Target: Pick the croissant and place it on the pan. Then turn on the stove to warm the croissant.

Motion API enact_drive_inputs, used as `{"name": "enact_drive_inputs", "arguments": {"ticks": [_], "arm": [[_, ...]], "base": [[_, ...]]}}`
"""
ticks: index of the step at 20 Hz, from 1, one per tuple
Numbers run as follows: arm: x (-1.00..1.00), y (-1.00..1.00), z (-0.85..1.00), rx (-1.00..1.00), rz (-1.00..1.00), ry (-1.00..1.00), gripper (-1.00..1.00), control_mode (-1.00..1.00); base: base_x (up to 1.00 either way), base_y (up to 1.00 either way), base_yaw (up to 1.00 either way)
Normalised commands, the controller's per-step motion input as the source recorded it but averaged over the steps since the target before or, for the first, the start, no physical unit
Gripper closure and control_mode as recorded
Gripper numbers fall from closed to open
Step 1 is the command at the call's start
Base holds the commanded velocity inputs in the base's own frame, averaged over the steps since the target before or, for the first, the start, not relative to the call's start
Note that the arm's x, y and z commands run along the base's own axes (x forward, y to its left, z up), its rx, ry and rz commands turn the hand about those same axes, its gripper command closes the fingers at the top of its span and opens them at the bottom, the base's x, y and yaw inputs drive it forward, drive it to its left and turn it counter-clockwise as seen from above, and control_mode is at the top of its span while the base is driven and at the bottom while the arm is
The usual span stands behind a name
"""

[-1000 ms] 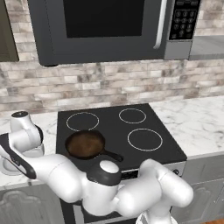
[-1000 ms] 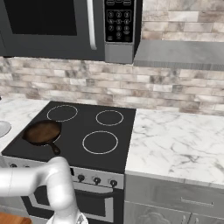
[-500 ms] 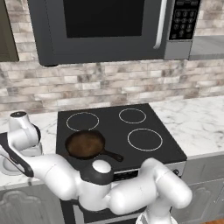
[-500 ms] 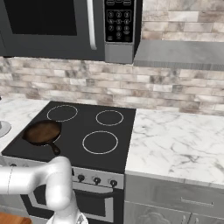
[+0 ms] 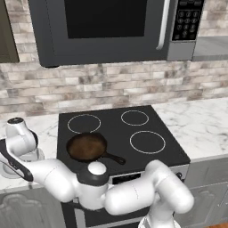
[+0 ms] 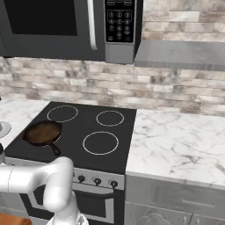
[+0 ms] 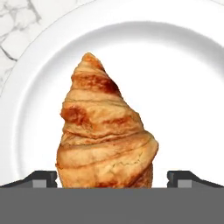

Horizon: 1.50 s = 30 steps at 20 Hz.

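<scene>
Okay, checking in from the remote station, nothing is ticked off yet as far as I can judge.

Left base view: the pan (image 5: 86, 147) sits empty on the stove (image 5: 151, 156), over the near-left burner, handle pointing toward the front edge. The arm is reaching off to the left of the stove, with the hand down over the pale plate (image 5: 13, 168) on the marble tabletop (image 5: 46, 127) just beside the stove's left edge. The microwave (image 5: 107, 26) hangs above the stove.

Right base view: same story, pan (image 6: 42, 133) bare on the stove (image 6: 118, 145), knobs (image 6: 97, 180) along the silver front panel. I can't read from here whether any burner is on; none looks lit.

Hand view: the croissant (image 7: 103, 131) lies on the plate (image 7: 188, 100), so well left of the stove and not yet lifted. The fingers (image 7: 116, 178) are spread as wide as they go, one tip either side of the near end of the pastry, not clamped on anything.

So my read: this is the moment right before the grab. Left to do: close on the croissant, carry it over to the pan, set it down, then turn a knob to heat the stove.
</scene>
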Motion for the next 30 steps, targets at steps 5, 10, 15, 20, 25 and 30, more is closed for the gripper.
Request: {"name": "enact_drive_inputs", "arguments": {"ticks": [5,10,15,20,25,30], "arm": [[0.16,0.16,-0.46,0.00,-0.01,-0.01,1.00,-1.00],[0.00,-0.13,0.27,0.03,-0.03,0.00,1.00,-1.00],[-0.06,-0.93,1.00,0.05,-0.15,-0.01,1.00,-1.00],[0.00,-1.00,0.76,0.07,-0.35,-0.03,1.00,-1.00],[-0.21,-0.83,0.28,0.13,-0.42,-0.09,1.00,-1.00],[-0.65,-0.47,0.12,0.13,-0.46,-0.08,1.00,-1.00]], "base": [[0.00,0.00,0.00],[0.00,0.00,0.00],[0.00,0.00,0.00],[0.00,0.00,0.00],[0.00,0.00,0.00],[0.00,0.00,0.00]]}}
